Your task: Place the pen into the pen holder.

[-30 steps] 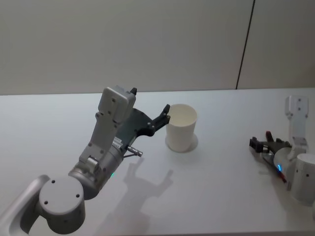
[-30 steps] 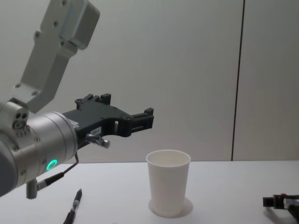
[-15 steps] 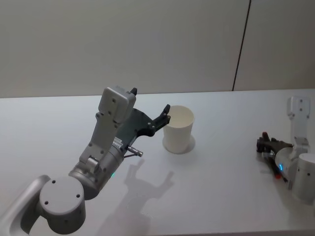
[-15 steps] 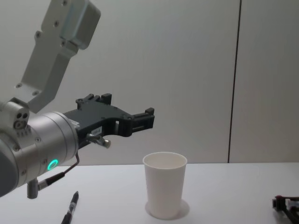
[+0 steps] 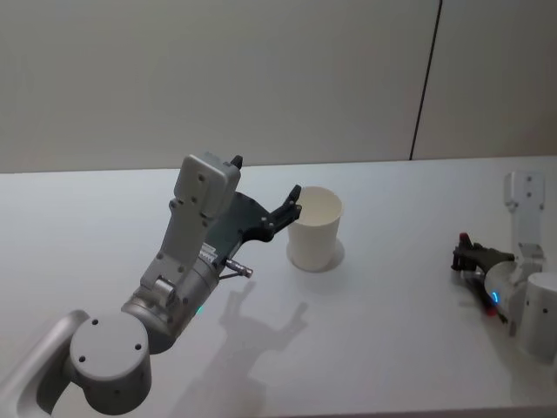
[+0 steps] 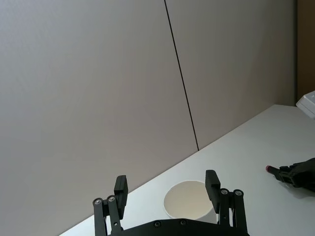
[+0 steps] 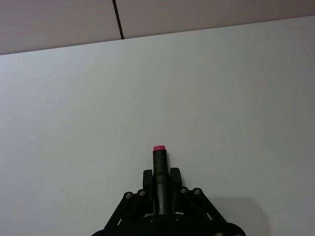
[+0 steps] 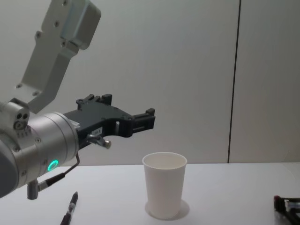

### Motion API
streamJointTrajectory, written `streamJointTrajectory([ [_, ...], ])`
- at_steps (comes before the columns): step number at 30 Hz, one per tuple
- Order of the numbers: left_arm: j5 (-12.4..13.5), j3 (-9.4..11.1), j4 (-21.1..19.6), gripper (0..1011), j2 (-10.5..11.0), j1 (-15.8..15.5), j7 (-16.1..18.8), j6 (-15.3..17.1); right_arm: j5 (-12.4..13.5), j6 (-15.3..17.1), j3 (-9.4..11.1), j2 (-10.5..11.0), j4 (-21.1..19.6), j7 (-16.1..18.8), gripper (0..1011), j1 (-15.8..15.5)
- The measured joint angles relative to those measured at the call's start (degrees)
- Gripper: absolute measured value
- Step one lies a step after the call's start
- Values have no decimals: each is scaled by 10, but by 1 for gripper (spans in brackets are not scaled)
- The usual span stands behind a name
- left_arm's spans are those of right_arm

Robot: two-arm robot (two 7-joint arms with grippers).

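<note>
The left gripper [image 6: 166, 181] hangs wide open and empty, a plain white tapered paper cup [image 6: 189, 201] just ahead, lower. The right gripper [image 7: 161, 173] grips a black pink-tipped pen [image 7: 159, 157]

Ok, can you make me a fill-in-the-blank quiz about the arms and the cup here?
1. The right gripper is shut on a dark pen with a ____ tip.
2. The left gripper, near the white paper cup, has its fingers ____ and holds nothing.
3. The cup stands upright and is ____ inside.
4. A second pen lies on the table under the ____ arm.
Missing words: pink; open; empty; left.
</note>
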Motion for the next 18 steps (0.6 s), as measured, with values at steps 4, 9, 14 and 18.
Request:
streamJointTrajectory([
  [4, 0, 0, 0, 1004, 0, 0, 0, 0, -6, -7, -1, 1, -11, 5, 198, -7],
  [9, 0, 0, 0, 1004, 0, 0, 0, 0, -12, -18, -5, 1, -32, 14, 185, -16],
  [14, 0, 0, 0, 1004, 0, 0, 0, 0, -18, -35, -5, 4, -58, 18, 185, -25],
  [18, 0, 0, 0, 1004, 0, 0, 0, 0, -24, -51, -5, 6, -81, 23, 185, -33],
])
